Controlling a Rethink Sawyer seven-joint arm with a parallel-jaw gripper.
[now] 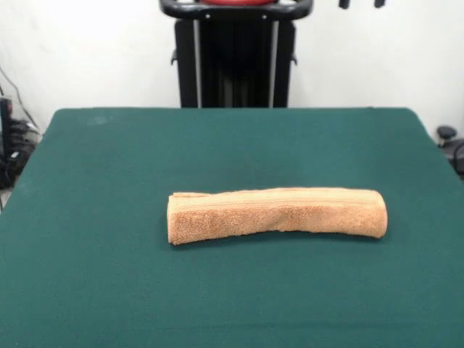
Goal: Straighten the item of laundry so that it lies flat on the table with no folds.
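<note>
The item of laundry [277,215], an orange-tan terry towel, lies folded over into a long narrow strip across the middle of the dark green table [101,239]. A woven border band runs along its upper edge, and its left end bends slightly toward the front. My gripper [361,3] shows only as two dark fingertips at the picture's top edge, high above and behind the towel's right end. The tips stand apart with nothing between them.
The black pedestal [235,58] stands behind the table's far edge against a white wall. Cables and dark gear [11,145] sit off the table's left side, and a dark object [449,141] sits off its right side.
</note>
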